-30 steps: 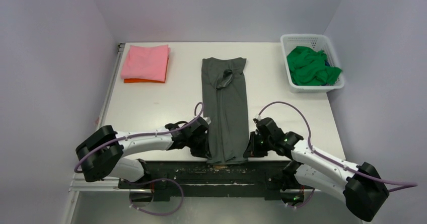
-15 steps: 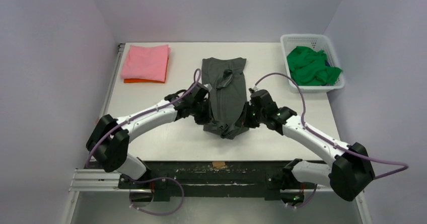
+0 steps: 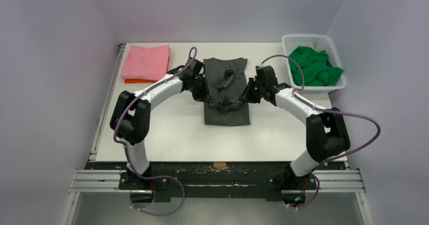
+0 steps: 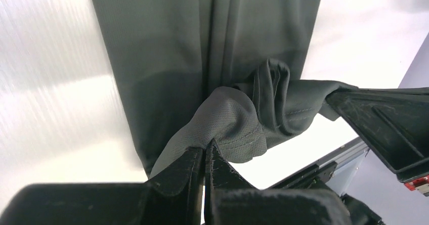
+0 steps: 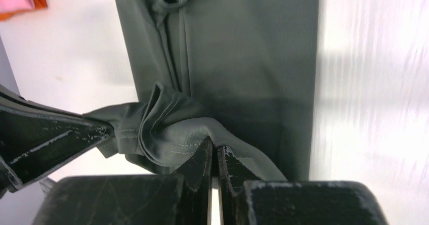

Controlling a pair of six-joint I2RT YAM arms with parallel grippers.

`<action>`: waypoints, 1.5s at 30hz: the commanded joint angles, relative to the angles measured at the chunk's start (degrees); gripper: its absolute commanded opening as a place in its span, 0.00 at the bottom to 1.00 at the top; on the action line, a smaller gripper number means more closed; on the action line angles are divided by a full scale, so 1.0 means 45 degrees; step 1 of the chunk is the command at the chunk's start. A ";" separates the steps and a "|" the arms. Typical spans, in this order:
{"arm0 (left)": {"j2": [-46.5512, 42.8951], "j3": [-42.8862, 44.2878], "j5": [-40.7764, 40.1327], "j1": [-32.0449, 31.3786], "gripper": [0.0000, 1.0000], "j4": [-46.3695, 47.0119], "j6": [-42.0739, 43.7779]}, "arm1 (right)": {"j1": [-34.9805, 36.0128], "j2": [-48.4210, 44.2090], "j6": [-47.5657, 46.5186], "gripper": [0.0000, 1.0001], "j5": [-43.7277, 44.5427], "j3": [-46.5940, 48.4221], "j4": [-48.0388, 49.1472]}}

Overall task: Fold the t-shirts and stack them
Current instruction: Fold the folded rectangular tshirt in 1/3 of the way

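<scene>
The charcoal-grey t-shirt [image 3: 226,115] lies as a long strip in the middle of the table, its near end lifted and carried over its far part. My left gripper [image 3: 205,92] is shut on the hem's left corner [image 4: 227,124]. My right gripper [image 3: 248,94] is shut on the hem's right corner [image 5: 177,134]. Between them the hem hangs bunched above the flat cloth [image 4: 167,43]. A folded pink t-shirt [image 3: 146,62] lies on an orange one [image 3: 136,81] at the far left. A bright green t-shirt [image 3: 312,65] fills the basket.
The white lattice basket [image 3: 334,86] stands at the far right corner. The black rail [image 3: 217,177] runs along the near table edge. Purple cables [image 3: 354,119] loop from both arms over the table.
Both grippers have carried the shirt's near hem from the near table edge up and away towards the far end, doubling the strip over itself. Both arms are now stretched out.
</scene>
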 commanded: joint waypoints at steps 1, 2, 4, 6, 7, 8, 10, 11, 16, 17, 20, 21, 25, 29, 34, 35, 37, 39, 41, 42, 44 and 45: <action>0.0701 0.1255 0.0316 0.0410 0.00 -0.0361 0.0319 | -0.0603 0.0963 -0.0310 0.00 -0.0533 0.1185 0.0886; 0.0906 0.1541 0.0348 0.0499 0.00 -0.0363 0.0340 | -0.0728 0.1209 -0.0308 0.00 -0.0597 0.1308 0.0936; 0.1373 0.1997 0.0435 0.0637 0.00 -0.0410 0.0429 | -0.0936 0.1626 -0.0300 0.00 -0.0700 0.1558 0.1028; 0.1928 0.2578 0.0591 0.0722 0.00 -0.0561 0.0564 | -0.1110 0.1999 -0.0308 0.00 -0.0698 0.1758 0.1091; 0.2224 0.2873 0.0612 0.0748 0.00 -0.0693 0.0601 | -0.1187 0.2144 -0.0313 0.00 -0.0662 0.1841 0.1120; 0.2529 0.3147 0.0644 0.0775 0.00 -0.0780 0.0605 | -0.1280 0.2289 -0.0311 0.00 -0.0640 0.1910 0.1210; 0.3035 0.3601 0.0494 0.0817 0.00 -0.0878 0.0579 | -0.1440 0.2714 -0.0390 0.00 -0.0758 0.2104 0.1485; 0.3327 0.3794 0.0241 0.0845 0.00 -0.1006 0.0527 | -0.1492 0.2968 -0.0487 0.00 -0.0906 0.2282 0.1609; 0.3717 0.4501 -0.0377 0.1302 0.10 -0.1524 0.0167 | -0.1843 0.4605 -0.0905 0.10 -0.1706 0.3820 0.1457; 0.3641 0.4576 -0.0554 0.1391 0.16 -0.1585 0.0151 | -0.1887 0.4777 -0.1027 0.17 -0.1748 0.4096 0.1477; 0.3203 0.4684 -0.0572 0.1653 0.54 -0.1546 0.0060 | -0.1940 0.4889 -0.1578 0.54 -0.1383 0.5034 0.0669; 0.2989 0.4687 -0.0532 0.1660 0.74 -0.1495 0.0098 | -0.1940 0.4739 -0.1739 0.61 -0.1226 0.5136 0.0463; 0.2137 0.4183 -0.0019 0.1600 1.00 -0.1131 0.0150 | -0.1938 0.3274 -0.2022 0.72 -0.0536 0.4011 0.0620; 0.1000 0.2270 0.0262 0.1397 1.00 -0.0655 0.0222 | -0.1819 0.1730 -0.2358 0.74 -0.0615 0.2111 0.0831; -0.1610 -0.1487 0.0026 0.1312 1.00 0.0686 -0.0073 | -0.0801 0.0680 -0.3108 0.74 -0.1782 0.0341 0.1407; -0.2069 -0.2227 -0.0020 0.1285 1.00 0.0960 -0.0126 | -0.0550 0.0727 -0.3153 0.74 -0.1816 0.0289 0.1539; -0.2820 -0.3356 -0.0230 0.1286 1.00 0.0977 -0.0139 | 0.0139 0.1164 -0.3303 0.74 -0.1941 0.0619 0.1640; -0.3438 -0.4046 -0.0462 0.1281 1.00 0.0844 -0.0127 | 0.0835 0.1878 -0.3349 0.74 -0.2061 0.1186 0.1971; -0.3926 -0.4656 -0.0596 0.1286 1.00 0.0863 -0.0182 | 0.1256 0.2852 -0.3204 0.74 -0.2225 0.1974 0.2348; -0.4138 -0.4904 -0.0601 0.1282 1.00 0.0896 -0.0225 | 0.1313 0.3408 -0.3089 0.74 -0.2188 0.2520 0.2401; -0.4390 -0.5300 -0.0598 0.1281 1.00 0.0945 -0.0271 | 0.1331 0.4512 -0.2943 0.74 -0.1922 0.3742 0.2637; -0.4462 -0.5426 -0.0574 0.1298 1.00 0.0955 -0.0273 | 0.1337 0.5068 -0.2944 0.73 -0.1750 0.4415 0.2667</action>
